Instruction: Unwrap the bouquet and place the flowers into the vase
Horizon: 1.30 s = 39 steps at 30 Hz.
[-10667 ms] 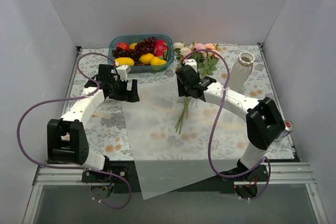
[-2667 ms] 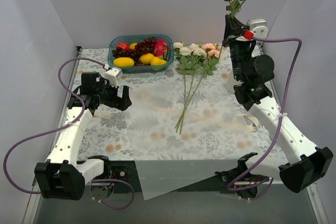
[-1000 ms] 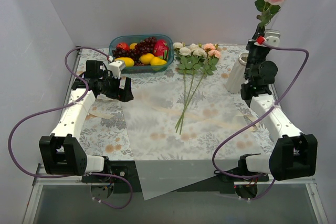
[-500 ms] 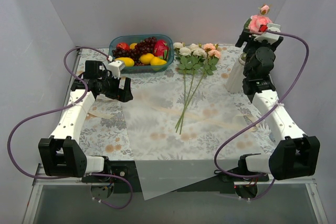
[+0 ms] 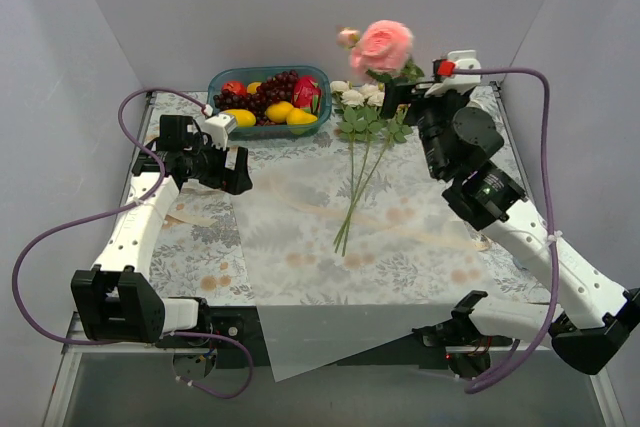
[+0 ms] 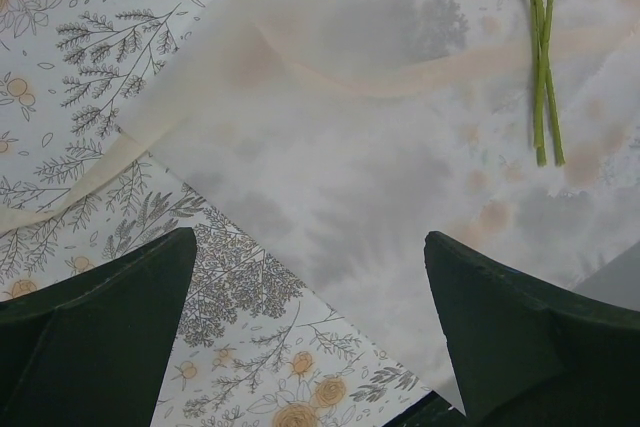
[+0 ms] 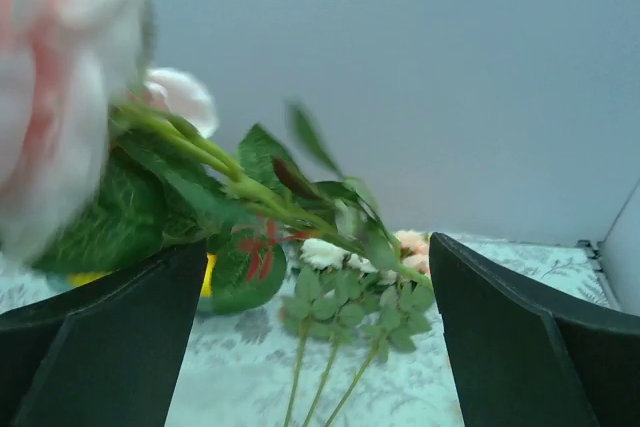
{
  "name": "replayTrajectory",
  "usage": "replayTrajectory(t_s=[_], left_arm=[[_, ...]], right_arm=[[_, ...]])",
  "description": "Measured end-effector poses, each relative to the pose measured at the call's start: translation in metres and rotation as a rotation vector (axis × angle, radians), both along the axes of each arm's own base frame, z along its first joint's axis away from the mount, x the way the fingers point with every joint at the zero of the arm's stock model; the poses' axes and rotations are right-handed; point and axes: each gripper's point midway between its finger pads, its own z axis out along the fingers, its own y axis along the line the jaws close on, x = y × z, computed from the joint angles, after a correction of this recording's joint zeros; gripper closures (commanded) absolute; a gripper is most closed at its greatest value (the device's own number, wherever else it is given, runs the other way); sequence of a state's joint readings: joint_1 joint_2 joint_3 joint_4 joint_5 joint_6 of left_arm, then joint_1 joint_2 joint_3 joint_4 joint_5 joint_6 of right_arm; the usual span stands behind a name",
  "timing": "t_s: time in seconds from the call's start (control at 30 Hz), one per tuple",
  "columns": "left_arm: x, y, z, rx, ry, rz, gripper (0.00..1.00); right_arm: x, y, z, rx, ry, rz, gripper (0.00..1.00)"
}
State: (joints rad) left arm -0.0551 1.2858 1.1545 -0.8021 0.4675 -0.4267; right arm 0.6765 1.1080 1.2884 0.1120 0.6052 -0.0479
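Observation:
The bouquet lies unwrapped. Its white translucent paper [image 5: 300,247] [image 6: 350,177] is spread flat, with the cream ribbon [image 6: 420,77] across it. Three flowers [image 5: 372,99] [image 7: 350,287] lie on it, their stems [image 6: 540,67] pointing toward me. A big pink rose [image 5: 382,44] [image 7: 50,97] hangs in the air by my right gripper [image 5: 398,95] [image 7: 315,347]. Its leafy stem [image 7: 250,197] crosses the wide-open jaws unpinched. The vase is hidden behind the right arm. My left gripper [image 5: 235,169] [image 6: 310,327] is open and empty over the paper's left edge.
A blue bowl of fruit [image 5: 268,97] stands at the back, left of the lying flowers. The floral tablecloth [image 5: 190,247] is walled in by grey panels on three sides. The paper's near corner hangs over the table's front edge [image 5: 300,347].
My right gripper has opened and swung left and higher, away from the back right corner. The pink rose went from upright over the vase to leaning left. The left arm barely moved.

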Motion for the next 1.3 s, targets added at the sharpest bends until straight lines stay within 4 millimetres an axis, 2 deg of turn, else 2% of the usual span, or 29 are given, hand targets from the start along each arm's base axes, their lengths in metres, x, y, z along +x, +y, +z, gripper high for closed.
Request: replayTrajectory(t_s=[0.07,0.13,0.23,0.33,0.43,0.5,0.57,0.63,0.73,0.8,0.87,0.93,1.0,1.07,1.13,1.3], left_arm=[[0.001,0.000,0.001,0.000,-0.005,0.000,0.02],[0.000,0.000,0.002,0.000,-0.006,0.000,0.02],[-0.002,0.001,0.005,0.002,-0.014,0.002,0.02],[-0.004,0.002,0.011,0.006,-0.033,0.005,0.02],[-0.007,0.003,0.017,0.012,-0.058,0.007,0.02],[-0.009,0.004,0.022,0.015,-0.075,0.006,0.02],[-0.011,0.004,0.026,0.017,-0.093,0.005,0.02],[-0.011,0.004,0.028,0.018,-0.100,0.004,0.02],[-0.012,0.004,0.027,0.018,-0.099,0.003,0.02],[-0.012,0.004,0.027,0.017,-0.098,0.003,0.02],[-0.012,0.004,0.027,0.016,-0.095,0.004,0.02],[-0.013,0.004,0.027,0.016,-0.090,0.005,0.02],[-0.014,0.004,0.026,0.016,-0.083,0.005,0.02],[-0.015,0.004,0.025,0.017,-0.079,0.005,0.02],[-0.015,0.004,0.025,0.018,-0.077,0.005,0.02],[-0.015,0.006,0.024,0.025,-0.079,0.006,0.02]], right_arm=[[-0.014,0.022,-0.008,-0.013,0.034,0.044,0.02],[-0.020,0.034,-0.025,-0.016,0.083,0.057,0.02],[-0.020,0.046,-0.069,-0.052,0.197,0.040,0.02],[-0.012,0.054,-0.112,-0.117,0.303,-0.008,0.02],[-0.007,0.046,-0.142,-0.166,0.354,-0.046,0.02],[-0.001,0.028,-0.144,-0.153,0.362,-0.073,0.02],[0.005,0.008,-0.130,-0.142,0.333,-0.093,0.02],[0.006,0.000,-0.114,-0.178,0.304,-0.062,0.02],[0.010,0.031,-0.102,-0.314,0.296,0.106,0.05],[0.014,0.057,-0.110,-0.417,0.312,0.229,0.07],[0.018,0.083,-0.150,-0.563,0.382,0.356,0.08],[0.016,0.098,-0.209,-0.716,0.496,0.471,0.10],[0.007,0.104,-0.266,-0.850,0.613,0.575,0.13],[-0.002,0.103,-0.307,-0.947,0.706,0.652,0.15],[-0.005,0.103,-0.327,-1.014,0.740,0.696,0.15],[0.001,0.105,-0.342,-1.102,0.722,0.734,0.16]])
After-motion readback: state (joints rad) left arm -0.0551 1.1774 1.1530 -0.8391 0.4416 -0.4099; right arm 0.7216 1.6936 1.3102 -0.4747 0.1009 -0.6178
